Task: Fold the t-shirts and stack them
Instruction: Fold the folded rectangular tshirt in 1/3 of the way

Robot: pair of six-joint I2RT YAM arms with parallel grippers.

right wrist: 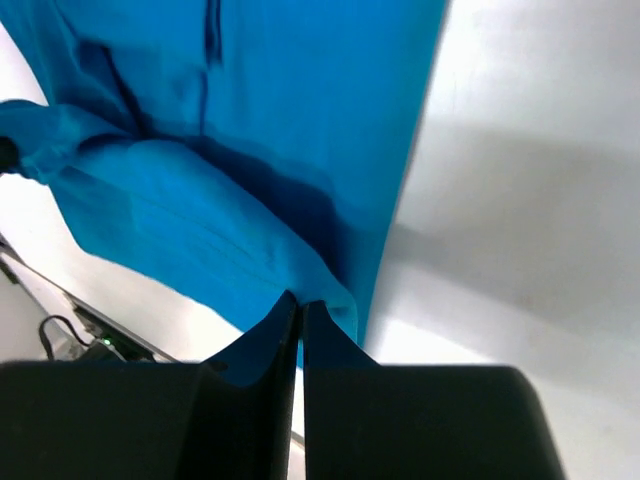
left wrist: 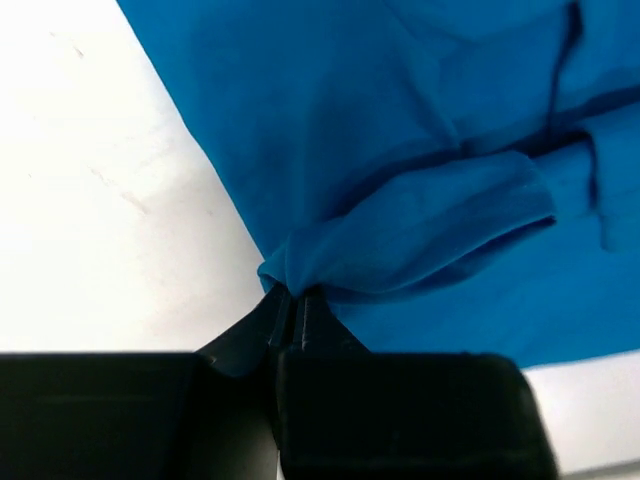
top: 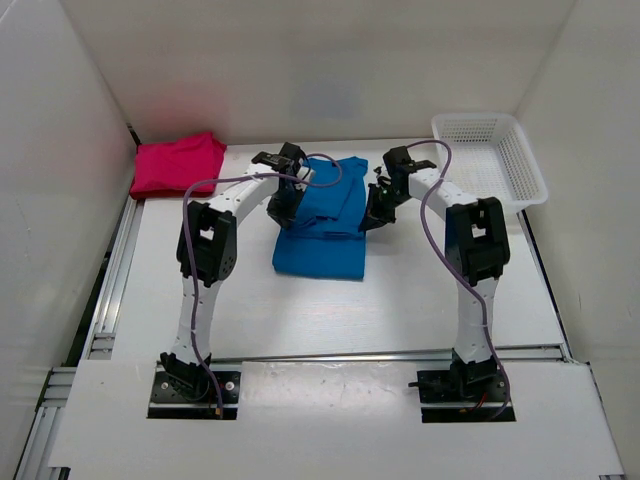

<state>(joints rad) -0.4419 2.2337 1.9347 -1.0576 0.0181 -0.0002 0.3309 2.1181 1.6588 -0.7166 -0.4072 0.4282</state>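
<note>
The left gripper [left wrist: 293, 300] and right gripper [right wrist: 300, 305] each pinch the blue shirt [top: 320, 240] mid-fold, while the pink shirt [top: 178, 165] lies folded well to their left, with stacking not yet done.

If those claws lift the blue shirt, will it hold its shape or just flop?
Probably flop: the blue shirt bunches into soft folds where the left gripper pinches it. Likely light too: the right gripper holds a raised edge by its fingertips alone.
</note>
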